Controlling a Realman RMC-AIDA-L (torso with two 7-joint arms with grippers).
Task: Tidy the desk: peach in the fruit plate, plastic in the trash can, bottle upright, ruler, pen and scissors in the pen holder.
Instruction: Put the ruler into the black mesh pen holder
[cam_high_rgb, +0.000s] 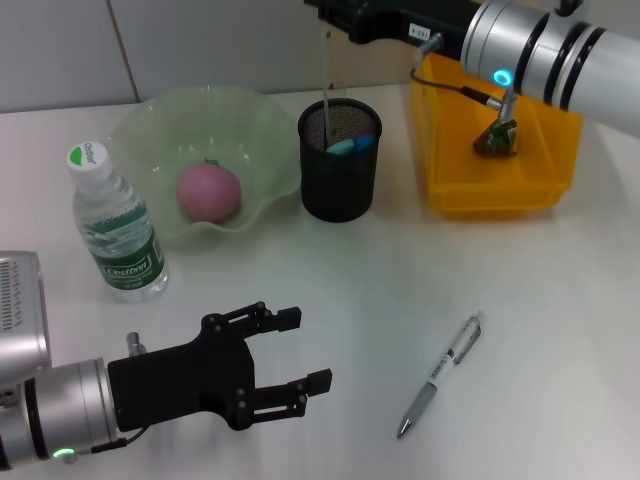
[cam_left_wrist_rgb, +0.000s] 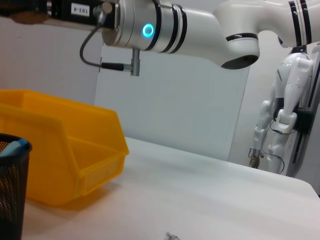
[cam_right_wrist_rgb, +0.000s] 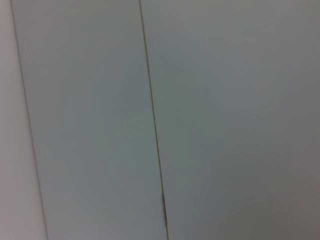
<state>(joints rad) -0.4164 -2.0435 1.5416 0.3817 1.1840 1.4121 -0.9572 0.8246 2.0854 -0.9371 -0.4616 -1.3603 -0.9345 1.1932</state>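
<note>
A pink peach (cam_high_rgb: 209, 192) lies in the green glass fruit plate (cam_high_rgb: 150, 125). The water bottle (cam_high_rgb: 115, 225) stands upright left of the plate. In the black mesh pen holder (cam_high_rgb: 340, 165) I see the blue scissors handles (cam_high_rgb: 350, 144) and a thin clear ruler (cam_high_rgb: 326, 80) standing straight up. The ruler's top reaches my right gripper (cam_high_rgb: 322, 12), which is above the holder at the picture's top edge. The pen (cam_high_rgb: 440, 372) lies on the table at the front right. Crumpled plastic (cam_high_rgb: 497, 140) sits in the yellow trash can (cam_high_rgb: 445, 190). My left gripper (cam_high_rgb: 300, 352) hovers open and empty at the front left.
The left wrist view shows the yellow trash can (cam_left_wrist_rgb: 60, 150), the pen holder's rim (cam_left_wrist_rgb: 10, 165), my right arm (cam_left_wrist_rgb: 175, 30) overhead and another white robot (cam_left_wrist_rgb: 285, 110) far behind the table. The right wrist view shows only wall panels.
</note>
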